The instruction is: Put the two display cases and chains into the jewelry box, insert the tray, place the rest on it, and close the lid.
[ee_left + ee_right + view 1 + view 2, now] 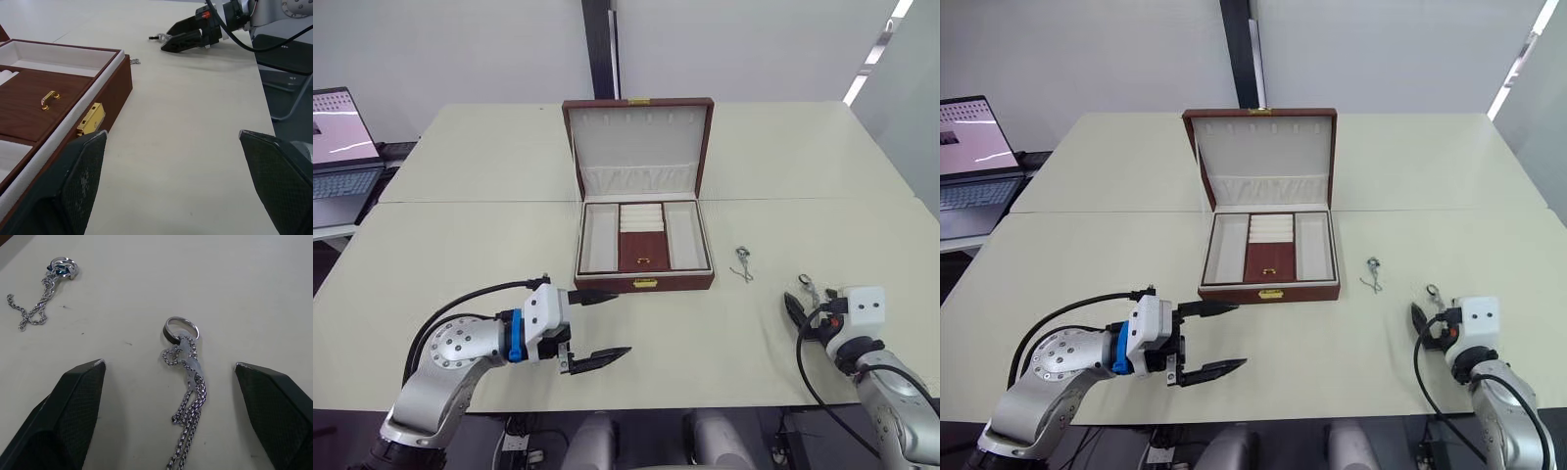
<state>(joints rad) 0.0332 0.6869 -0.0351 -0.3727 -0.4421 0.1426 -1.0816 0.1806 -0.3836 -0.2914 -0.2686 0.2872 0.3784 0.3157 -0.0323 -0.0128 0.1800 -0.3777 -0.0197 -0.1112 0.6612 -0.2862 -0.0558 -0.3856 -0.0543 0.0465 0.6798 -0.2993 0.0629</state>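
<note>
The brown jewelry box stands open mid-table, lid upright. Inside are cream compartments and a brown centre panel with a gold handle; whether this layer is the tray I cannot tell. The display cases are out of view. Two silver chains lie to the box's right: one with a blue-stoned ring, and one tied to a plain ring. My right gripper is open, fingers on either side of the plain-ring chain. My left gripper is open and empty, in front of the box's front left corner.
A laptop sits on a side table at the far left. A seam crosses the table behind the box's base. A dark chair stands beyond the table's front edge near my right arm.
</note>
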